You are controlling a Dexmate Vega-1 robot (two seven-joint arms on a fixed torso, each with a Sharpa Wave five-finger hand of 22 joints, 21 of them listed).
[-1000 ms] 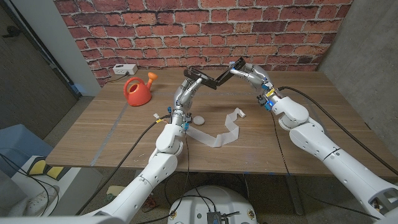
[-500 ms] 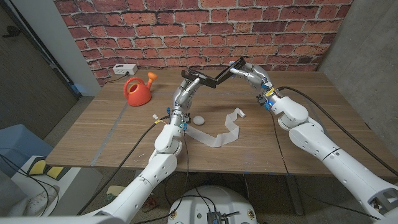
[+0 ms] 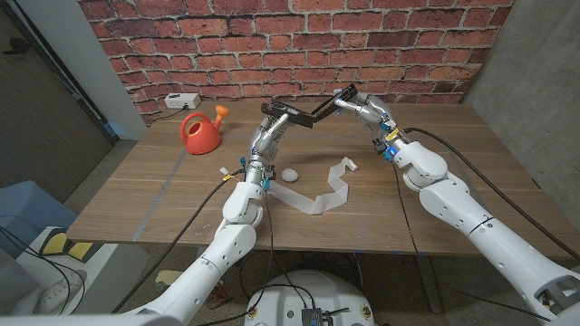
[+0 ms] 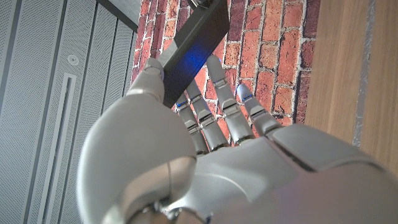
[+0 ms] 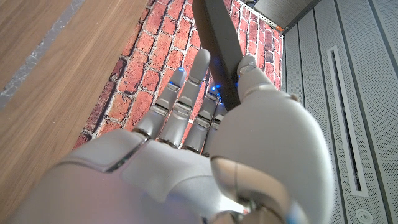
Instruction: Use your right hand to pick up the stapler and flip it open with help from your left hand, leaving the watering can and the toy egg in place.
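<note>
**user_a:** Stapler [image 3: 306, 114] is up in the air over the far middle of the tabletop [image 3: 435, 181], folded open into a shallow V. Each hand has one arm of it. Left hand [image 3: 269, 134] grips the end toward the left, right hand [image 3: 361, 106] grips the end toward the right, hinge hanging between them.

**user_b:** Yep, wrist views back that up. On the left wrist view the left hand [image 4: 186, 155] has its thumb pressed on one face of the dark bar [image 4: 196, 37] and its fingers [image 4: 217, 81] reaching up behind it. Right wrist view is the mirror of that: right hand [image 5: 205, 162] with the thumb on the bar [image 5: 217, 43], fingers [image 5: 186, 93] along the other side. So both are clamped on the stapler, not loose.

**user_a:** Other stuff on the tabletop: orange watering can [image 3: 200, 132] standing near the far left corner, well apart from the hands. Small white toy egg [image 3: 290, 173] sits around the middle, just beside the left forearm. A white strip [image 3: 323, 193] curls across the middle, toward the near edge from the egg.

**user_b:** Also a white box [image 3: 181, 100] with a cable at the far left edge by the brick wall. Probably a power strip, too small to say for sure.
</note>
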